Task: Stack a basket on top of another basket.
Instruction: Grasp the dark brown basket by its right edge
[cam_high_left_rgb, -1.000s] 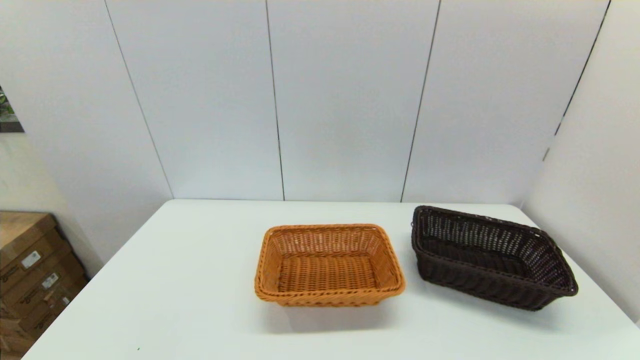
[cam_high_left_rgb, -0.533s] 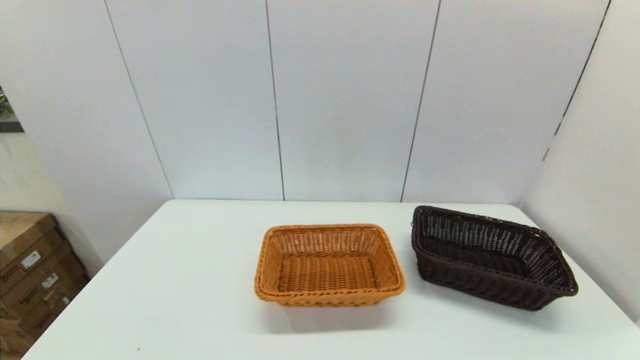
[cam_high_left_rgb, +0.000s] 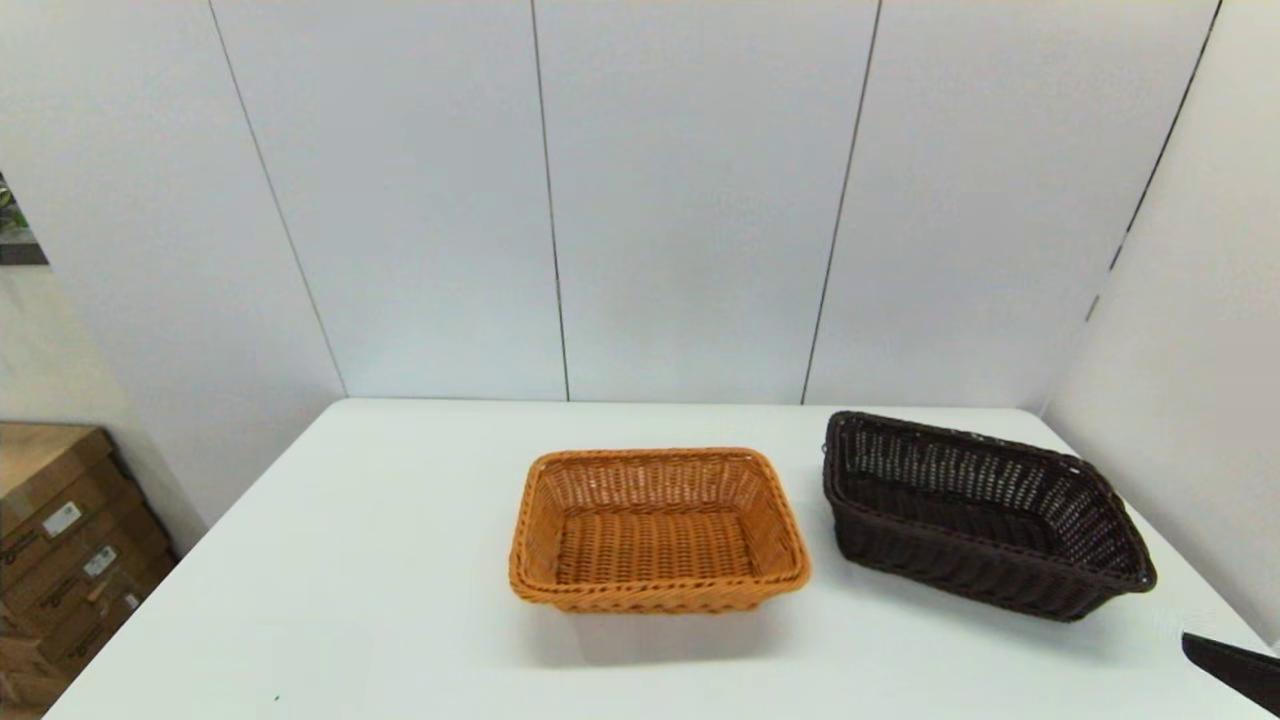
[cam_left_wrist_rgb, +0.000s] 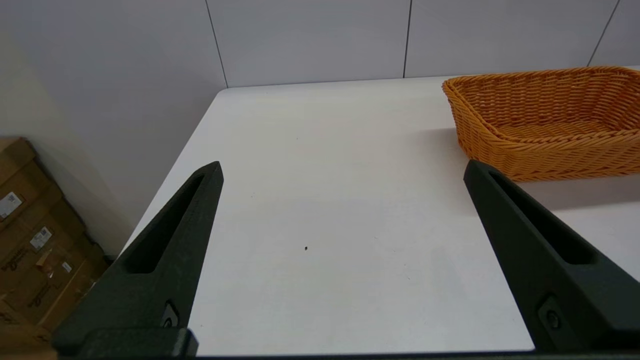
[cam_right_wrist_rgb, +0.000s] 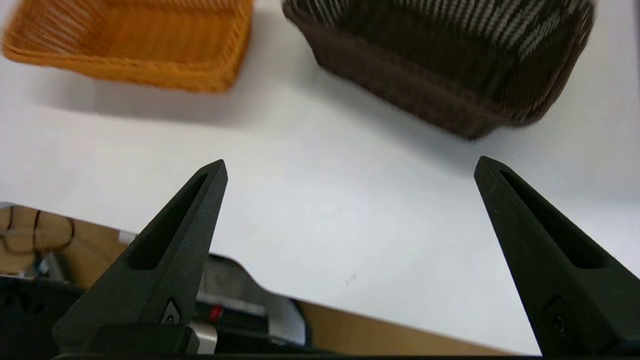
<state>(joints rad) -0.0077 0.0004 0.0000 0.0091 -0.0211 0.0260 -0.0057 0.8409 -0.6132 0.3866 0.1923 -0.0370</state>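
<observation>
Ahead, dark basket (cam_right_wrist_rgb: 440, 65), beyond right gripper's (cam_right_wrist_rgb: 350, 167) spread fingers (cam_right_wrist_rgb: 170, 250)

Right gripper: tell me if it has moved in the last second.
Yes. A black part of the right gripper now shows at the head view's lower right corner, near the dark basket, where there was only bare table before.

Head view high and frontal, wrist views low, sharing orange-tan basket (cam_high_left_rgb: 657, 530)

No readable text; cardboard boxes (cam_high_left_rgb: 60, 560) bear white labels, print illegible.
</observation>
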